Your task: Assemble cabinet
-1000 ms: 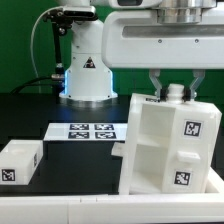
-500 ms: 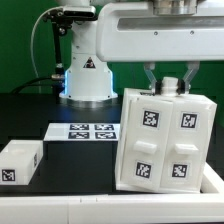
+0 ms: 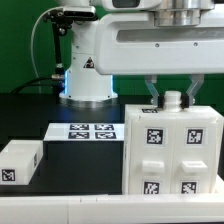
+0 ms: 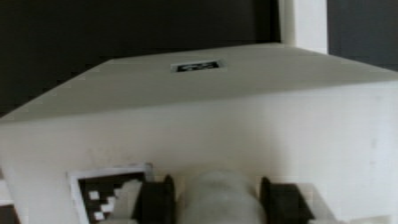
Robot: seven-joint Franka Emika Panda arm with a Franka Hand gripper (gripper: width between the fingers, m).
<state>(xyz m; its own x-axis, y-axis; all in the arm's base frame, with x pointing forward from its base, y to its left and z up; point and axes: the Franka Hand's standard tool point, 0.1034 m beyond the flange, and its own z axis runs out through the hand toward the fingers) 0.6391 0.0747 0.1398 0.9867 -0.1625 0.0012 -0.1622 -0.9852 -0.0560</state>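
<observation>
The cabinet [image 3: 170,150] stands upright at the exterior view's right, on the near side of the black table [image 3: 30,115]. Its front, with two tagged doors, faces the camera. Its bottom edge is hidden behind the white rail in front. On its top is a small round peg [image 3: 173,98]. The gripper [image 3: 172,97] comes from above and its two fingers are closed narrowly on this peg, one on each side. The wrist view shows the same grip [image 4: 215,195]. The marker board [image 3: 85,131] lies flat just beside the cabinet, towards the exterior view's left. A small white block [image 3: 20,160] sits further left.

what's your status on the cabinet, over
Fingers shut on round peg. Cabinet upright, tagged face to camera. Small block, marker board apart on exterior view's left.
</observation>
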